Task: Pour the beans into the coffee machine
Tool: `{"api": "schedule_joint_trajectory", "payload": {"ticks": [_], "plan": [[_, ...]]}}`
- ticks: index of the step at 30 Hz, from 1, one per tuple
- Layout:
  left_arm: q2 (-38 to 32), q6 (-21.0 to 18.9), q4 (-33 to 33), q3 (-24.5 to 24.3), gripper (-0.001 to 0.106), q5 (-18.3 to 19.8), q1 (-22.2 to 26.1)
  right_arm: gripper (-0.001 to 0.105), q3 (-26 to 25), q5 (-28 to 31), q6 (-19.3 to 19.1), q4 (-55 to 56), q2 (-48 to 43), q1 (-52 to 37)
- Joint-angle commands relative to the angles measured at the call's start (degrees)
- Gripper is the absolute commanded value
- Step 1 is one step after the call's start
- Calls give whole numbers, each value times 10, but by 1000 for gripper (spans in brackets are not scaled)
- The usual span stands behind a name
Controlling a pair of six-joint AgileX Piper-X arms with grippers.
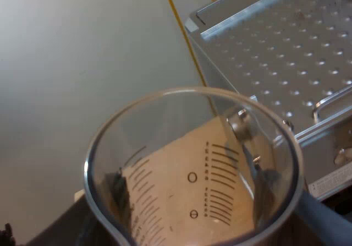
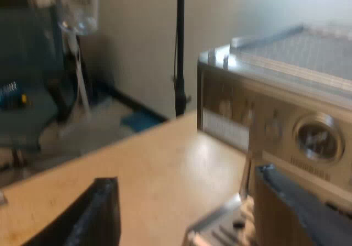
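A pale tan counter (image 2: 159, 163) carries the espresso machine (image 2: 275, 108). Beyond the counter's edge the right wrist view takes in a light wall (image 2: 137, 42), a thin black pole (image 2: 179, 48) standing against it, and dim, blurred furniture lower down that cannot be identified. In the left wrist view a plain grey wall stands beside the machine, with a yellow cord (image 1: 179, 26) running across it. The right wrist view faces the machine's steel front, with a round gauge (image 2: 316, 138), small knobs beside it and the drip tray (image 2: 220, 229) at its foot. The left wrist view looks down from above on the machine's perforated metal top. The measuring glass (image 1: 192, 169) is held up close to the left wrist camera with its round mouth turned toward the lens, near the edge of the machine's top. The tan surface and the printed graduation lines show through its clear wall. The left end effector (image 1: 220, 202) is clamped on this glass, with dark fingers (image 1: 324, 218) against opposite sides. The right end effector (image 2: 186, 177) sits low over the counter, pointed at the machine's front. Its two black fingers are spread wide with bare counter between them, one just in front of the drip tray, and it grips nothing.
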Motion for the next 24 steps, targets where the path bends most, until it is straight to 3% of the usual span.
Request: {"api": "schedule_joint_trajectory", "payload": {"ticks": [1,8,15,20,24], "plan": [[-37,-18,-45,67,12,3,0,52,17,2,2,0,-5,0],[-88,-83,-130,184,12,3,0,52,64,2,37,-2,-4,0],[-111,-106,-168,248,12,3,0,52,83,2,54,-5,-4,0],[-114,-145,-226,290,12,50,0,52,85,2,54,-5,-4,0],[-114,-150,-255,316,12,51,0,52,85,2,54,-5,-4,0]]}}
